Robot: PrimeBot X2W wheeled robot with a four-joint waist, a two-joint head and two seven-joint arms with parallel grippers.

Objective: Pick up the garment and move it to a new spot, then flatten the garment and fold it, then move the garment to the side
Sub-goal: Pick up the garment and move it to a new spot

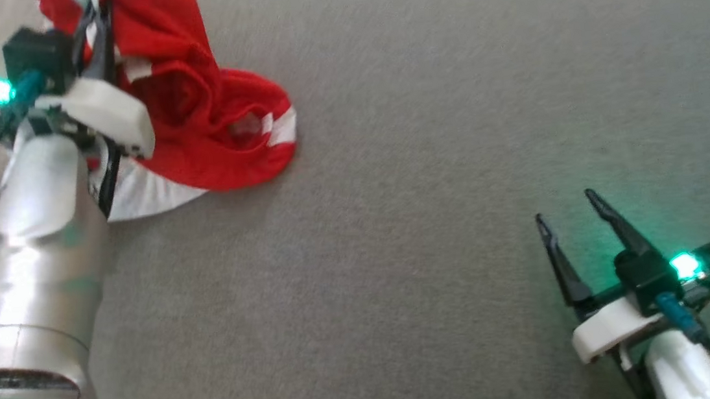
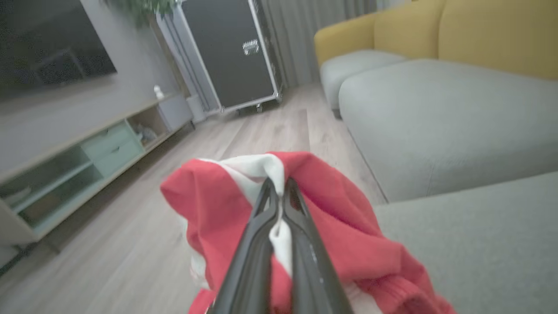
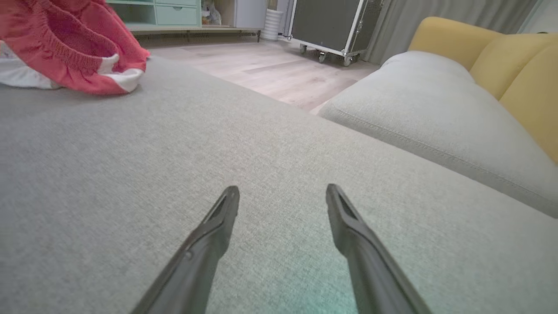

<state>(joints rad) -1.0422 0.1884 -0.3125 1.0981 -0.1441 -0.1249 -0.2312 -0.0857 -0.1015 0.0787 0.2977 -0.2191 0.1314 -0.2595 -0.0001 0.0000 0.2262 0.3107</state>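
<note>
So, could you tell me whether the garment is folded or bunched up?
Bunched up: the garment lies in a crumpled heap on the grey cushion, one part pinched by the left gripper.

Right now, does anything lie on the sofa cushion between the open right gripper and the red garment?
Nothing visible does. Plain grey cushion runs from the right gripper to the garment, which lies bunched near the cushion's edge. The left gripper is shut on a white-trimmed fold of it.
</note>
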